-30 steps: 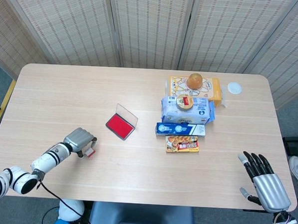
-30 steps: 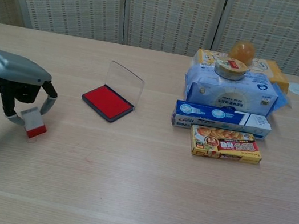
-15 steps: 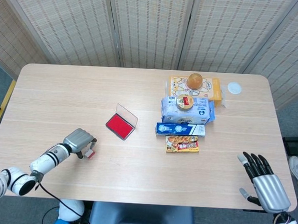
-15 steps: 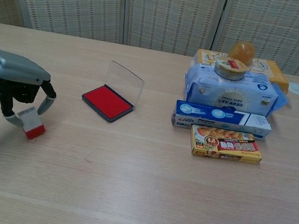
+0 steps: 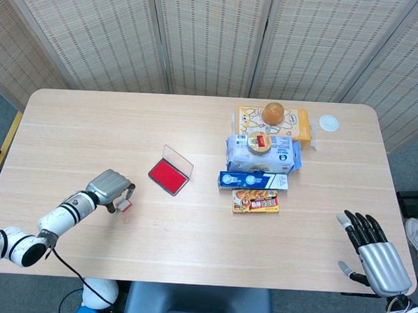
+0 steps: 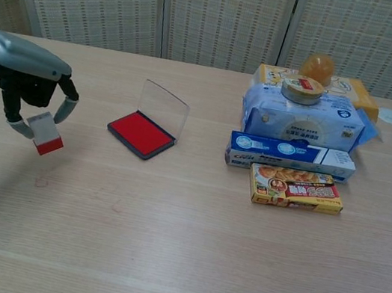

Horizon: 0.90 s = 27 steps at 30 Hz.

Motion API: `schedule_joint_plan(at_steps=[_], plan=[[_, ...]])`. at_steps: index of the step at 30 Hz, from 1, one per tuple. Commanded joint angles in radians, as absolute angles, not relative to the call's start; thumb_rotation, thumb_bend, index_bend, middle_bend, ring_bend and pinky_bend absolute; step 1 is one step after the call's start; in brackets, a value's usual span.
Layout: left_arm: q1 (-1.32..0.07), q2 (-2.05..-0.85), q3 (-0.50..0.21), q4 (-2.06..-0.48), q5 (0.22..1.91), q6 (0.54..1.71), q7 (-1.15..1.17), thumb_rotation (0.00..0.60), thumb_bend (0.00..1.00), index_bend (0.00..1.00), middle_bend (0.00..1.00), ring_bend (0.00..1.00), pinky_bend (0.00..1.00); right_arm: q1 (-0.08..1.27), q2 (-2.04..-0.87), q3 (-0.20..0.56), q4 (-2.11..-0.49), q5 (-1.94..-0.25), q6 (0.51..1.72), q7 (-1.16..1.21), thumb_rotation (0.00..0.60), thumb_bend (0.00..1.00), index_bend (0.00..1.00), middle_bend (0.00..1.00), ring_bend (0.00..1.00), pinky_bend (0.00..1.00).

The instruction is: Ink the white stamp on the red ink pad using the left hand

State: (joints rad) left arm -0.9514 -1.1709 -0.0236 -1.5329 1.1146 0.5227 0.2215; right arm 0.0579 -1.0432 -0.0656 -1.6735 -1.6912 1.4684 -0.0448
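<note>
Table, bare beside left hand

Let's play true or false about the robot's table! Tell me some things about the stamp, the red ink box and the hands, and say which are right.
1. The left hand holds the small white stamp with the red base. True.
2. The stamp is pressed into the red ink pad. False: it is held above the wooden table, well apart from the pad.
3. The ink pad's clear lid stands open. True.
4. The right hand holds the orange ball. False: it holds nothing, fingers spread, at the table's near edge.
5. The round tin sits on the blue wipes packet. True.
</note>
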Motion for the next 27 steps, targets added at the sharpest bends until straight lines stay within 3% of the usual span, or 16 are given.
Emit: schedule_joint_plan(at_steps=[1, 15, 27], plan=[[-1.018, -1.143, -0.040, -1.552, 1.034, 0.470, 0.257, 0.600, 0.42, 0.87, 1.00, 0.94, 0.80, 0.062, -1.037, -0.059, -1.673, -1.677, 1.462, -0.029, 0.600, 0.23, 0.00, 0.00, 0.00, 0.00], [-1.264, -1.230, -0.023, -1.412, 0.813, 0.326, 0.273, 0.600, 0.43, 0.87, 1.00, 0.95, 0.81, 0.092, -1.000, -0.030, -1.663, -1.611, 1.417, 0.093, 0.600, 0.23, 0.00, 0.00, 0.00, 0.00], [-1.395, -1.396, 0.015, -1.178, 0.768, 0.219, 0.191, 0.600, 0.43, 0.87, 1.00, 0.95, 0.81, 0.105, -0.971, -0.014, -1.637, -1.563, 1.385, 0.188, 0.600, 0.23, 0.00, 0.00, 0.00, 0.00]])
